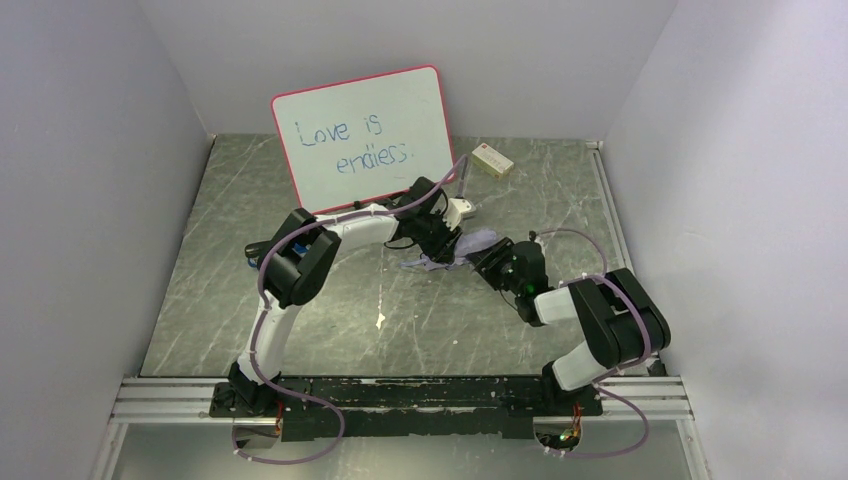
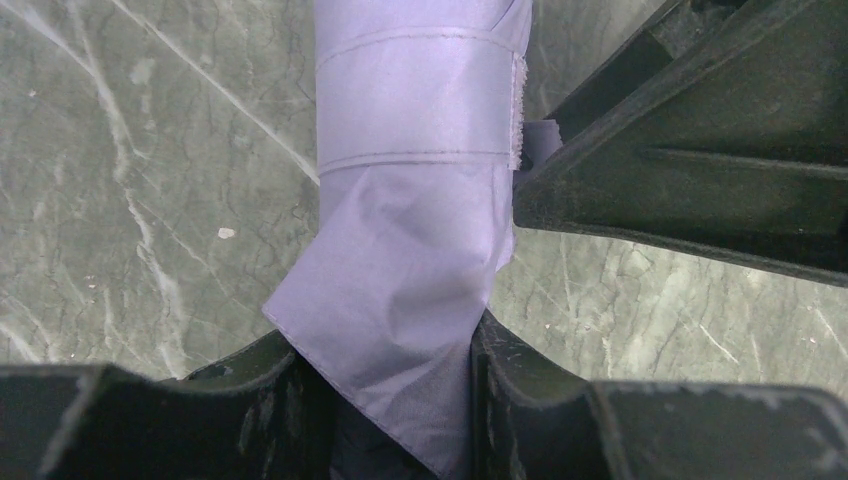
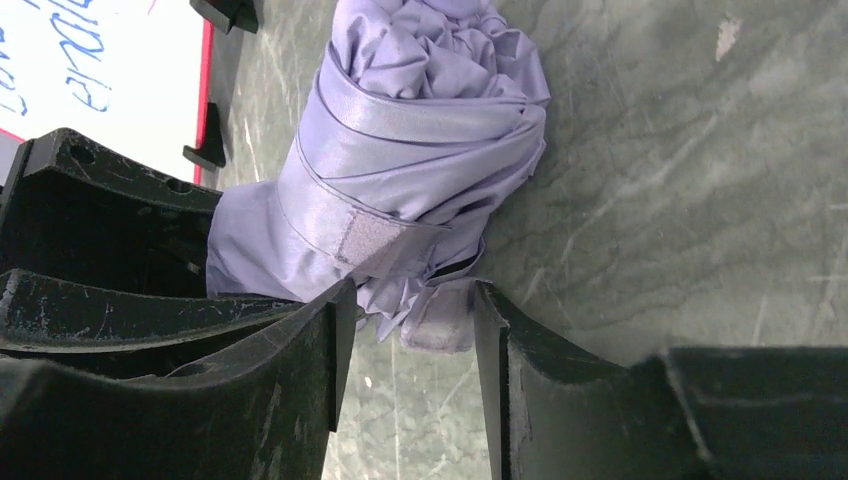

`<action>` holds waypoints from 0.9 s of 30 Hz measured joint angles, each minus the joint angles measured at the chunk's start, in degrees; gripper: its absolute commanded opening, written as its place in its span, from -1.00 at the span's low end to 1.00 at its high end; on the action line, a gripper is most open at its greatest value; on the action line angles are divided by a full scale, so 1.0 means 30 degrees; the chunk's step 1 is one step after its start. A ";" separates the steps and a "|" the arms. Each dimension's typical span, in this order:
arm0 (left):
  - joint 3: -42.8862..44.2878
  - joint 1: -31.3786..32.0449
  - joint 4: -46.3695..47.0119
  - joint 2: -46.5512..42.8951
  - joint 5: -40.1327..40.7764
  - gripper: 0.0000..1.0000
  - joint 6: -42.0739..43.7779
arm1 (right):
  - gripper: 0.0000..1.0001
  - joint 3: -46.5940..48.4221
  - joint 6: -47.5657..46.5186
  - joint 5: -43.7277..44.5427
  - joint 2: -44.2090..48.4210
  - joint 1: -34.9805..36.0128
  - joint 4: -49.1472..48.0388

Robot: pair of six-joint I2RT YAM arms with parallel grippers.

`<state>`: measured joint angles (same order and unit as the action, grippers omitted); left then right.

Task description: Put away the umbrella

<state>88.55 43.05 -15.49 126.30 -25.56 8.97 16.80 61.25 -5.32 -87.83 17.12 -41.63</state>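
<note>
The umbrella (image 1: 472, 243) lies folded on the marble tabletop between my two grippers, a rolled bundle of pale lavender fabric. My left gripper (image 2: 385, 370) is shut on one end of the bundle (image 2: 400, 260), with fabric filling the gap between its fingers. A closure strap (image 2: 420, 100) wraps round the roll just beyond. From the other side my right gripper (image 3: 410, 310) stands open at the bundle (image 3: 430, 120). The loose Velcro end of the strap (image 3: 440, 322) hangs between its fingertips, against the right finger (image 3: 520, 360). Shaft and handle are hidden.
A red-framed whiteboard (image 1: 365, 135) with blue writing leans on the back wall, close behind the left arm. A small white and red box (image 1: 493, 160) lies at the back right. White walls close in both sides. The right gripper's finger (image 2: 700, 150) shows in the left wrist view.
</note>
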 measured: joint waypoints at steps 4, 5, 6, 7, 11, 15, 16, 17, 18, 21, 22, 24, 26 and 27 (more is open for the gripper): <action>0.0007 0.0029 -0.0007 0.0007 0.0022 -0.91 0.0007 | 0.00 0.0262 -0.1071 -0.0248 -0.0262 -0.0168 -0.0146; 0.0007 0.0029 -0.0015 0.0007 0.0022 -0.91 0.0007 | 0.00 0.0350 -0.1304 -0.0233 -0.0299 -0.0175 -0.0102; 0.0007 0.0029 -0.0022 0.0015 0.0029 -0.90 0.0007 | 0.00 0.0444 -0.1588 -0.0226 -0.0321 -0.0182 -0.0029; 0.0007 0.0029 -0.0022 0.0015 0.0029 -0.90 0.0000 | 0.00 0.0517 -0.1851 -0.0211 -0.0328 -0.0182 0.0066; 0.0022 0.0029 -0.0036 0.0073 0.0036 -0.90 0.0007 | 0.00 0.0765 -0.2783 -0.0109 -0.0219 -0.0182 0.0568; 0.0102 0.0029 -0.0117 0.0138 0.0044 -0.91 0.0000 | 0.00 0.0911 -0.3555 -0.0022 0.0000 -0.0182 0.1064; 0.0131 0.0044 -0.0138 0.0168 0.0044 -0.91 0.0000 | 0.00 0.0940 -0.3738 -0.0029 0.0015 -0.0182 0.1115; 0.0146 0.0044 -0.0168 0.0182 0.0044 -0.90 0.0000 | 0.00 0.0954 -0.3883 -0.0044 0.0015 -0.0182 0.1122; 0.0175 0.0051 -0.0204 0.0189 0.0058 -0.90 0.0007 | 0.00 0.0976 -0.4036 -0.0087 0.0015 -0.0182 0.1144; 0.0197 0.0058 -0.0240 0.0204 0.0095 -0.91 0.0007 | -0.01 0.1013 -0.4481 -0.0299 0.0044 -0.0189 0.1202; 0.0204 0.0058 -0.0248 0.0204 0.0109 -0.91 0.0007 | -0.01 0.1013 -0.4641 -0.0452 0.0087 -0.0197 0.1253; 0.0204 0.0066 -0.0255 0.0211 0.0109 -0.91 0.0007 | -0.01 0.1013 -0.4940 -0.0882 0.0175 -0.0219 0.1421; 0.0219 0.0066 -0.0270 0.0226 0.0109 -0.90 0.0007 | -0.02 0.1013 -0.5151 -0.1443 0.0255 -0.0226 0.1574; 0.0219 0.0066 -0.0277 0.0226 0.0117 -0.90 0.0007 | -0.02 0.1013 -0.5187 -0.1625 0.0277 -0.0226 0.1625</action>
<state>89.21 43.24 -16.32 126.98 -25.21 8.99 19.84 45.69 -10.20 -87.00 16.45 -36.75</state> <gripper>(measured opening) 0.417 0.496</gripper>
